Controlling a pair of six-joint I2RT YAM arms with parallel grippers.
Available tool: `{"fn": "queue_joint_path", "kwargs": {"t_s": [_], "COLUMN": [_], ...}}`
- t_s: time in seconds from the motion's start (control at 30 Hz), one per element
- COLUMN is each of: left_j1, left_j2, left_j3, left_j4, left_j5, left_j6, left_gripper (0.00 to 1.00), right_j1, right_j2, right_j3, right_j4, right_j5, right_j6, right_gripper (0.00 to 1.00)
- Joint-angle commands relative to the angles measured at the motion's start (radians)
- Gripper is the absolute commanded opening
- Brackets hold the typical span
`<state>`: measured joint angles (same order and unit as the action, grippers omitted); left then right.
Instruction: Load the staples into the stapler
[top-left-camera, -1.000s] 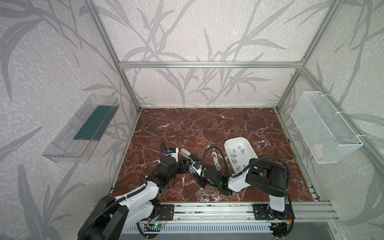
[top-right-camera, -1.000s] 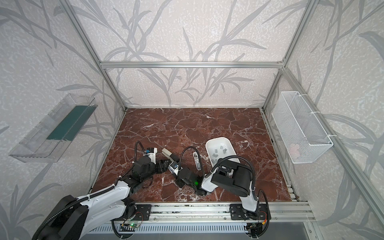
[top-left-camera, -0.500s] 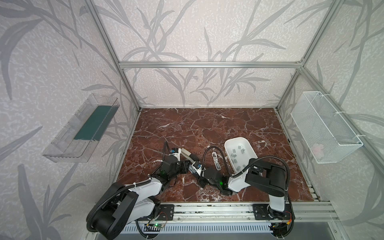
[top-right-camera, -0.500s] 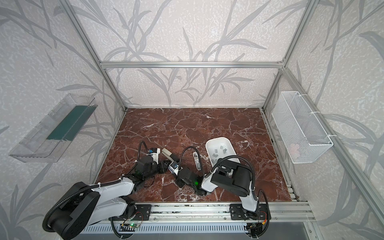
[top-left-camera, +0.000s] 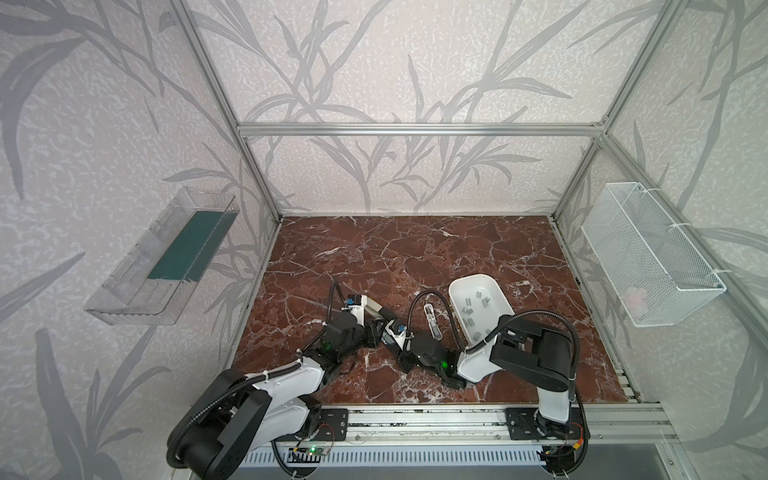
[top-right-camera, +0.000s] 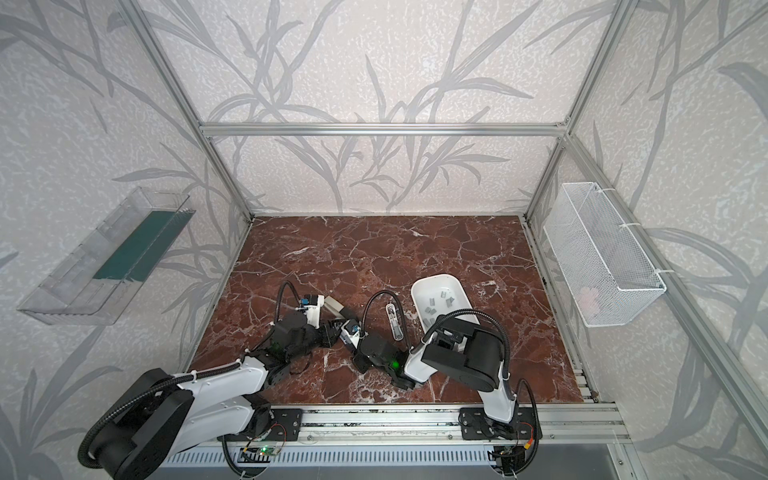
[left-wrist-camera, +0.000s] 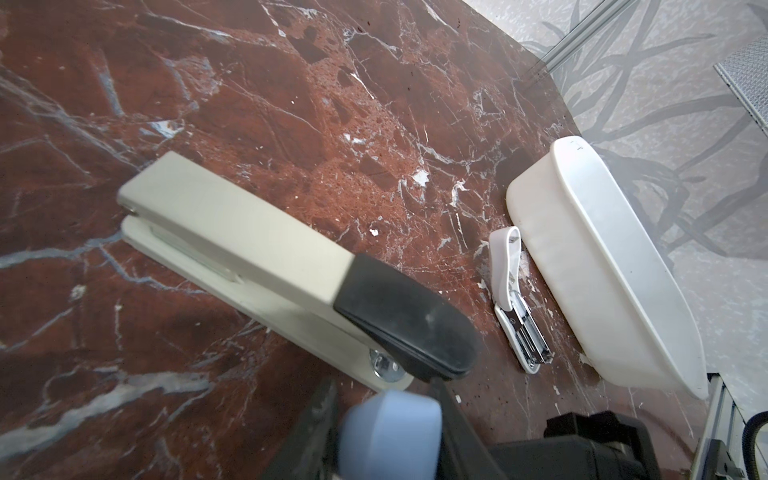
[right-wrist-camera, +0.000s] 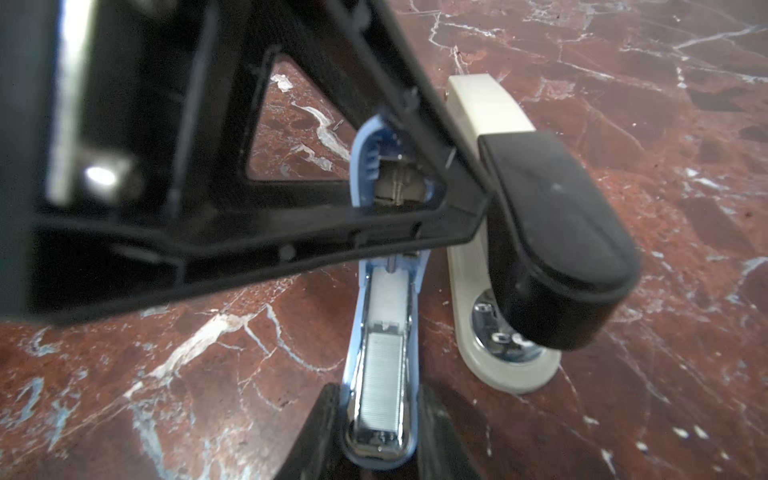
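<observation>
A small blue stapler (right-wrist-camera: 380, 332) lies open on the marble, with a grey strip of staples (right-wrist-camera: 380, 374) in its channel. My right gripper (right-wrist-camera: 376, 399) is shut on its front end. My left gripper (left-wrist-camera: 384, 399) meets it from the opposite side and is closing around the raised blue lid (left-wrist-camera: 388, 436). The two grippers meet near the table's front middle in both top views, left gripper (top-left-camera: 376, 332) and right gripper (top-left-camera: 394, 337). More staples (top-left-camera: 473, 309) lie loose in the white tray (top-left-camera: 478, 279).
A beige stapler with a black tip (left-wrist-camera: 266, 266) lies right beside the blue one (top-right-camera: 334, 308). A small white stapler (top-left-camera: 431, 322) lies a little left of the tray. A clear shelf (top-left-camera: 166, 266) and a wire basket (top-left-camera: 648, 257) hang on the side walls.
My left arm has folded back at the elbow while its gripper stayed at the blue stapler, its fingers narrowing around the lid. The right arm has not moved.
</observation>
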<state>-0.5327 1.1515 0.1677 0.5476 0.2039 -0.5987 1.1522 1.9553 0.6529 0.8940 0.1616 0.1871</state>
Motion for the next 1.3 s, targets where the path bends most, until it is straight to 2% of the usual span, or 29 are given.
{"fn": "queue_joint_path", "kwargs": {"t_s": [0.0, 0.2, 0.4, 0.73, 0.87, 1.27], "left_j1": [-0.039, -0.073, -0.135, -0.148, -0.148, -0.154], "left_j2": [-0.003, -0.016, -0.009, 0.007, 0.034, 0.261], "left_j3": [-0.008, -0.024, -0.063, -0.068, -0.062, -0.02], "left_j4": [0.036, 0.053, 0.088, 0.073, 0.073, 0.184], "left_j5": [0.03, 0.009, -0.057, -0.132, -0.169, -0.205], "left_j6": [0.01, 0.018, 0.029, 0.037, 0.041, 0.058], "left_gripper": [0.4, 0.45, 0.56, 0.52, 0.52, 0.47], "right_j1": [-0.004, -0.004, -0.006, -0.006, -0.007, -0.006], "right_j2": [0.034, 0.036, 0.037, 0.033, 0.017, -0.106], "right_j3": [-0.012, -0.008, -0.006, -0.01, -0.022, -0.089], "right_j4": [-0.03, -0.036, -0.037, -0.034, -0.018, -0.002], "right_j5": [-0.014, -0.014, -0.011, -0.013, -0.015, 0.001], "right_j6": [0.001, 0.001, 0.004, 0.002, 0.002, -0.012], "right_gripper": [0.23, 0.24, 0.23, 0.23, 0.3, 0.4]}}
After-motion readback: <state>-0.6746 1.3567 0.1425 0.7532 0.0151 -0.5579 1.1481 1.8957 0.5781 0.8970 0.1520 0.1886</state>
